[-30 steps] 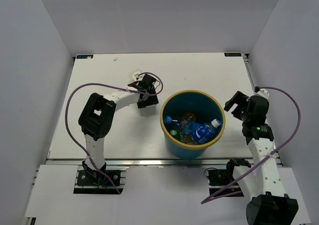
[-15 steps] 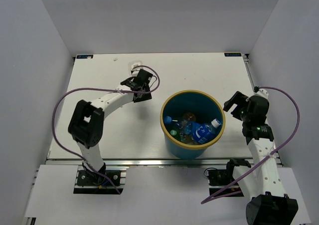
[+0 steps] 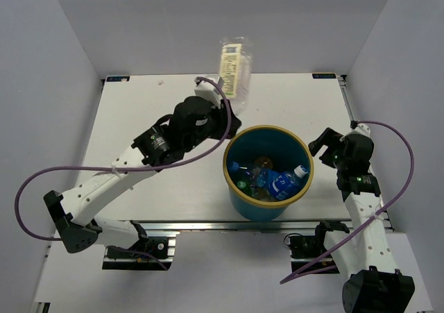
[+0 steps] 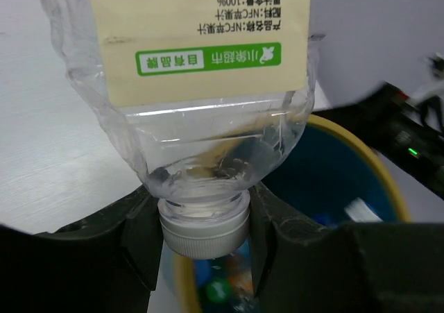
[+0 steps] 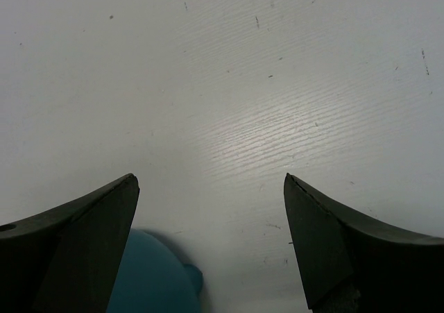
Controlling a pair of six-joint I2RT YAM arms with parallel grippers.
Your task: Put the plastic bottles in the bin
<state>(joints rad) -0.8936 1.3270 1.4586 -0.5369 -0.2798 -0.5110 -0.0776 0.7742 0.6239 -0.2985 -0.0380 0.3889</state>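
Left fingers (image 4: 135,240) pinching square bottle (image 4: 208,139) by its neck, its base cut off in wrist view — right fingers (image 5: 83,247) spread

Two arms of white tubular links (image 3: 104,181) and chunky black joint housings (image 3: 191,122), each trailing a looping purple cable (image 3: 409,167), end in dark wedge-shaped fingers (image 5: 83,237); a tiny green light (image 4: 414,151) glows on one.

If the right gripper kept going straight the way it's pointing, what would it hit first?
Probably the bare white table: the open right gripper faces it, with the teal bin only at the lower edge of its wrist view. Depth is unclear.
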